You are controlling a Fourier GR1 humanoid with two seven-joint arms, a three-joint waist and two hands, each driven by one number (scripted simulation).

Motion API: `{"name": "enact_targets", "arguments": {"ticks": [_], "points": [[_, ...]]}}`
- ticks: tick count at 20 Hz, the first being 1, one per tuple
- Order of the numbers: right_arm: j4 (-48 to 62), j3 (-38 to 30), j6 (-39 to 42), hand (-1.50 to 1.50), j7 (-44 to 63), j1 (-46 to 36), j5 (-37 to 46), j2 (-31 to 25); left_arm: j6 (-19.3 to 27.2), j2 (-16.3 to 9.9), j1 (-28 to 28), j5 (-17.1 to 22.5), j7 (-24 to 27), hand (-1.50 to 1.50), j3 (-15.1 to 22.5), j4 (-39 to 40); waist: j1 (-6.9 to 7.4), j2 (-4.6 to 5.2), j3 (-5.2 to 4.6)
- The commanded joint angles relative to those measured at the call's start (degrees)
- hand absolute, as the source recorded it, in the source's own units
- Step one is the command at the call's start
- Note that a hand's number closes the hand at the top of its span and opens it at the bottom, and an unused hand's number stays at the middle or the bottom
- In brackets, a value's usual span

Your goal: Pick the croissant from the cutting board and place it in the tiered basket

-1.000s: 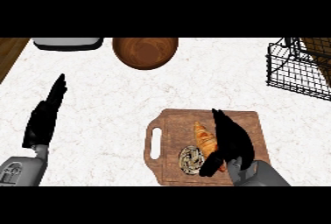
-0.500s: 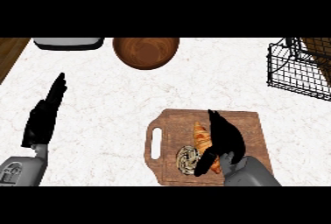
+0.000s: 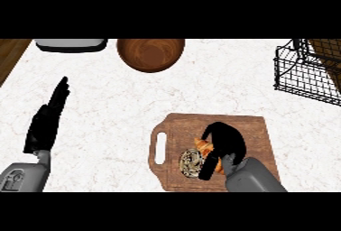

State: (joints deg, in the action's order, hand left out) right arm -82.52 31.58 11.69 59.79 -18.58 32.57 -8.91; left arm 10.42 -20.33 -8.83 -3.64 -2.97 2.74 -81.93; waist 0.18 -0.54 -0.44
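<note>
- Head view: a white marbled tabletop (image 3: 133, 113) fills the view, with a strip of brown wood at its upper left corner.
- A wooden cutting board (image 3: 256, 131) lies at the lower right, its handle slot on the left side.
- The croissant (image 3: 203, 146) lies on the board near its middle; only an orange-brown part of it shows, just left of the right hand.
- The right hand (image 3: 226, 142) comes in from the lower edge on a grey forearm. Its fingers (image 3: 216, 128) arch over the croissant and curl down round it, the thumb lying along its lower side, so the hand covers most of the pastry.
- A round, mottled grey-and-tan item (image 3: 191, 162) sits on the board just below and left of the croissant, near the thumb; I cannot tell what it is.
- The left hand (image 3: 48, 122) rests at the left side of the view, fingers straight and pointing up, holding nothing.
- The tiered basket (image 3: 306, 76), made of black wire, stands at the upper right corner, well apart from the board.
- A brown wooden bowl (image 3: 151, 54) sits at the top centre.
- A grey tray-like object (image 3: 71, 44) lies at the top left edge, partly cut off.
</note>
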Motion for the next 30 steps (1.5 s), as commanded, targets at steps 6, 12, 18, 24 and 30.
{"name": "enact_targets", "arguments": {"ticks": [6, 12, 18, 24, 30], "points": [[-5.5, -1.3, 0.8, 1.5, 3.3, 5.0, 2.4, 4.1, -1.4, 1.2, 0.8, -1.5, 4.1, 0.0, -2.4, 4.0, -0.45, 0.51, 0.41], [-1.2, -7.8, -1.6, 1.5, -0.5, -2.5, 6.0, 6.3, -4.2, -0.5, -3.7, -1.1, -3.5, 0.0, -4.4, 0.0, -0.09, 0.59, 0.44], [15.8, -15.2, -15.9, 1.5, -12.7, -17.6, 11.6, 6.8, -2.4, 2.8, -0.9, -2.4, 0.5, 0.0, -1.7, -0.2, 1.29, 1.01, 0.47], [10.0, -22.0, -22.6, 1.5, -10.1, -28.3, 15.7, 1.9, -3.4, 1.1, 0.1, -2.1, 0.1, 0.0, -2.9, -0.6, 0.54, 0.61, 0.4], [5.3, -23.0, -23.8, 1.5, -8.7, -31.7, 21.1, -1.7, -3.1, 2.3, 1.1, -2.7, 3.2, 0.0, -3.3, 2.1, -0.19, 0.47, 0.39]]}}
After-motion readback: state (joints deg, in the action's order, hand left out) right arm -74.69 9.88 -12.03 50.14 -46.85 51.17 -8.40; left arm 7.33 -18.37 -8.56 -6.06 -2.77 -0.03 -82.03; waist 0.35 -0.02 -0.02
